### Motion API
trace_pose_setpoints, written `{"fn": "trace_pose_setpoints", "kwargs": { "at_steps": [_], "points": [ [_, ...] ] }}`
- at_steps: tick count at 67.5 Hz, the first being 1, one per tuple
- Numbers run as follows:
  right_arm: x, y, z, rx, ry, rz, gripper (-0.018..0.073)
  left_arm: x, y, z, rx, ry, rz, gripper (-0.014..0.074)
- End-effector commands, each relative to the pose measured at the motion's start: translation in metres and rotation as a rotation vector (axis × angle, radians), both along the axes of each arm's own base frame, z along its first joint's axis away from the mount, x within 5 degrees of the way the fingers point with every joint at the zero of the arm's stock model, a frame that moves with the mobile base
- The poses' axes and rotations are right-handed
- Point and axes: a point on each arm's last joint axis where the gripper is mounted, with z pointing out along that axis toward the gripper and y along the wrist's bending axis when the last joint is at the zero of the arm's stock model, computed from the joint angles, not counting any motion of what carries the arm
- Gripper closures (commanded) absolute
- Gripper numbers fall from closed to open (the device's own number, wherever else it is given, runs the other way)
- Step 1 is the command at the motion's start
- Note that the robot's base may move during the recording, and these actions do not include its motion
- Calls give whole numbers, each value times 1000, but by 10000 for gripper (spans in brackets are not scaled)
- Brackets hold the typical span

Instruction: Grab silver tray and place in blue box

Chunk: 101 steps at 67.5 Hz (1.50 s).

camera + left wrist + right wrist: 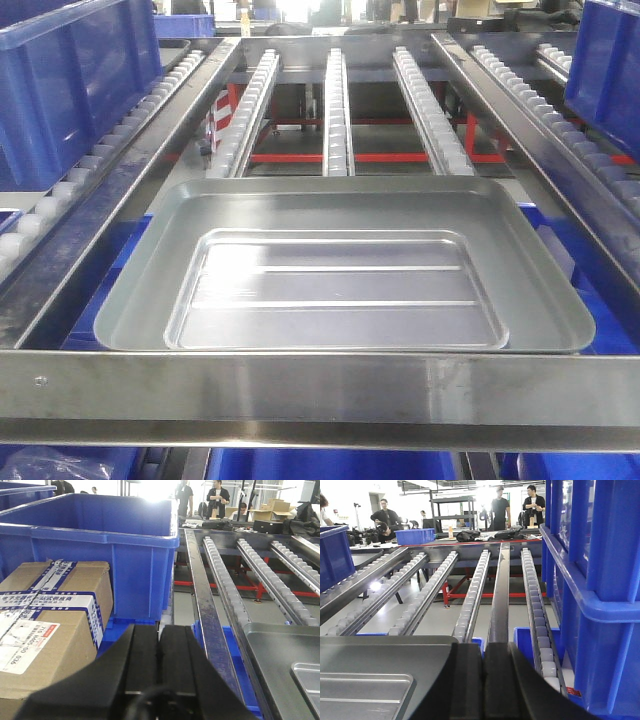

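With my left gripper and right gripper both closed on nothing, the silver tray lies nested inside the deeper pan; it looks light, stiff and slick, so I would pinch its low rim.

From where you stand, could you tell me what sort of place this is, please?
Probably a warehouse or factory line: roller flow-rack rails, blue plastic crates and a taped shipping carton beside them.
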Motion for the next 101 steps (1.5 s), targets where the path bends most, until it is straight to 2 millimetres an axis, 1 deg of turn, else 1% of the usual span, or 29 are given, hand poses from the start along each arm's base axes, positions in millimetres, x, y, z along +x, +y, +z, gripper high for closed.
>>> {"fn": "trace_pose_setpoints", "kwargs": {
  "at_steps": [1,42,54,61,69,74,80,86,89,94,101],
  "points": [
    [-5,0,15,4,-126,-5,510,-1,0,2,-9,-79,-7,688],
    [-5,0,15,0,-127,-6,510,-2,0,2,-9,-81,-7,688],
    [-5,0,15,0,-127,-6,510,-3,0,10,-13,-161,-7,688],
    [-5,0,17,1,-142,-5,510,-3,0,10,-13,-163,-7,688],
    [-5,0,18,1,-131,-5,510,-5,0,18,-13,-166,-7,688],
    [-7,-1,24,60,-62,5,510,-6,0,27,-9,-78,-7,688],
    [-8,-1,36,165,96,7,510,-7,0,40,-1,81,-8,688],
    [-5,-1,48,202,253,-7,510,-4,0,60,2,138,-8,688],
    [2,-1,57,200,304,-13,510,1,-1,68,3,164,-8,688],
    [15,-1,65,197,373,-21,510,11,-1,78,7,245,-8,688],
    [34,0,69,182,552,-41,510,28,-2,87,16,458,-10,688]
  ]
}}
